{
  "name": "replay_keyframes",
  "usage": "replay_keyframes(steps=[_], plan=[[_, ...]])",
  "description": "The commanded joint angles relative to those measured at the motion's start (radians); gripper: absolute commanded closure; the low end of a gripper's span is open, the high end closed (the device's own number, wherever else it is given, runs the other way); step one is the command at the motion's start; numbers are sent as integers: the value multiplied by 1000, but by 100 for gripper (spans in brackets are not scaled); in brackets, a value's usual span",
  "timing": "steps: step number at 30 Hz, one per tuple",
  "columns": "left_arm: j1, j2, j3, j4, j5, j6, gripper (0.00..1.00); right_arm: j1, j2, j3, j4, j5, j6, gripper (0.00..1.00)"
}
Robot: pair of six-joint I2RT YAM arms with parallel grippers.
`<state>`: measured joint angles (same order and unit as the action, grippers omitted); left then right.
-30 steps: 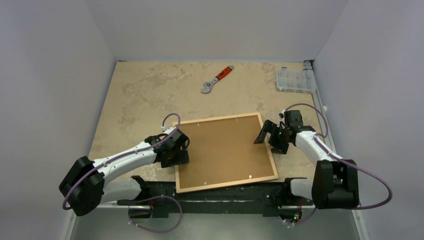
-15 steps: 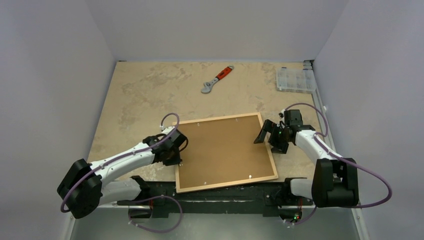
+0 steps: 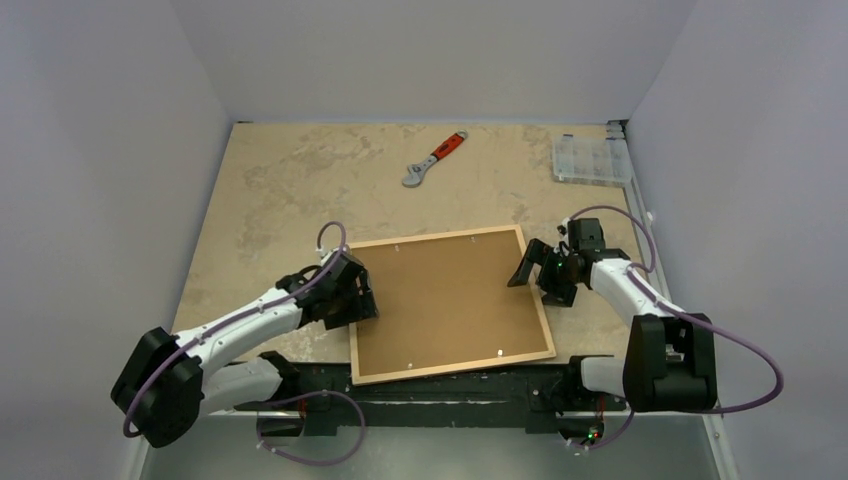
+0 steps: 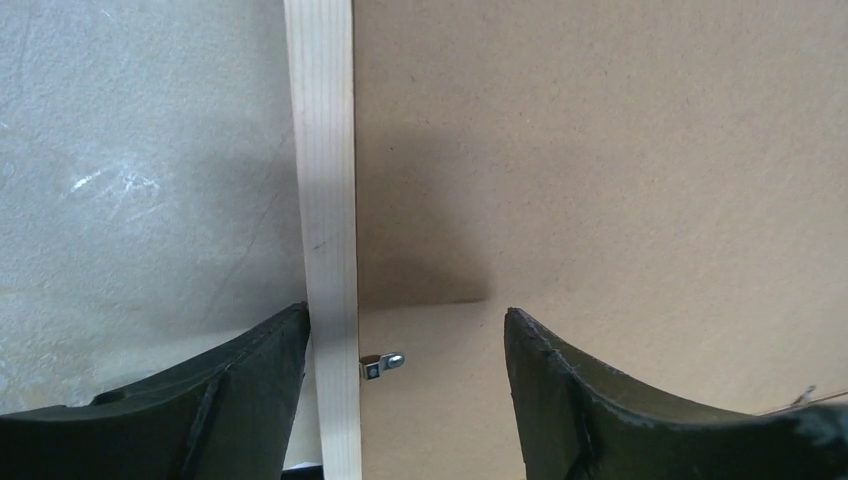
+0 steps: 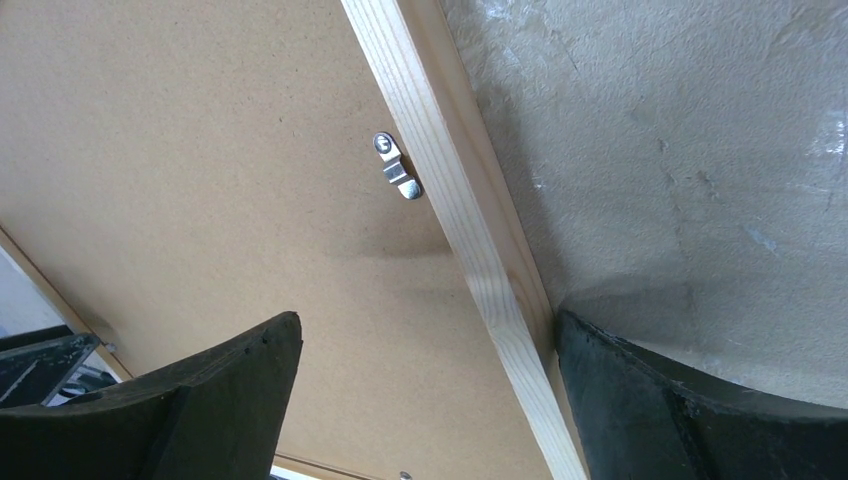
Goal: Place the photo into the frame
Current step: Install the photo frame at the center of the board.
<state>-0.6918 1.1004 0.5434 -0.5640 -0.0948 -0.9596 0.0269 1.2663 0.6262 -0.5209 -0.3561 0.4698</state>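
Note:
The frame [image 3: 455, 367] of light wood lies face down near the table's front edge, with a plain brown backing board [image 3: 450, 300] filling it. The photo is hidden. My left gripper [image 3: 362, 300] is open at the frame's left side. In the left wrist view, that gripper [image 4: 405, 330] straddles the wood strip [image 4: 325, 200] and a small metal clip [image 4: 383, 365]. My right gripper [image 3: 530, 270] is open at the right side. In the right wrist view, it [image 5: 425, 335] straddles the right strip [image 5: 450, 180], below another clip [image 5: 397, 166]. Neither gripper holds anything.
A wrench [image 3: 433, 158] with an orange handle lies at the back of the table. A clear plastic compartment box [image 3: 590, 159] sits at the back right corner. Grey walls close in the table on the left, back and right.
My left gripper has shifted slightly along the frame's left edge; its fingers looked narrower half a second ago and stand apart now. The right arm and the frame have not moved.

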Motion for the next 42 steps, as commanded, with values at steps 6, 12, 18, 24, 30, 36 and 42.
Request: replay_keyframes(steps=[6, 12, 18, 24, 30, 36, 42], plan=[[131, 88, 73, 165, 157, 40, 31, 41, 31, 1, 77, -71, 12, 6], [141, 117, 180, 24, 42, 18, 29, 205, 57, 33, 93, 10, 47, 6], [139, 96, 204, -89, -49, -28, 27, 212, 40, 101, 27, 210, -16, 5], [140, 52, 203, -180, -113, -10, 27, 212, 64, 185, 8, 382, -40, 4], [140, 52, 192, -152, -100, -1, 27, 212, 151, 238, 17, 420, -38, 6], [139, 102, 186, -105, -63, 16, 27, 217, 190, 227, 55, 410, -32, 11], [140, 138, 184, -75, -36, 24, 28, 230, 223, 210, 74, 434, -43, 19]])
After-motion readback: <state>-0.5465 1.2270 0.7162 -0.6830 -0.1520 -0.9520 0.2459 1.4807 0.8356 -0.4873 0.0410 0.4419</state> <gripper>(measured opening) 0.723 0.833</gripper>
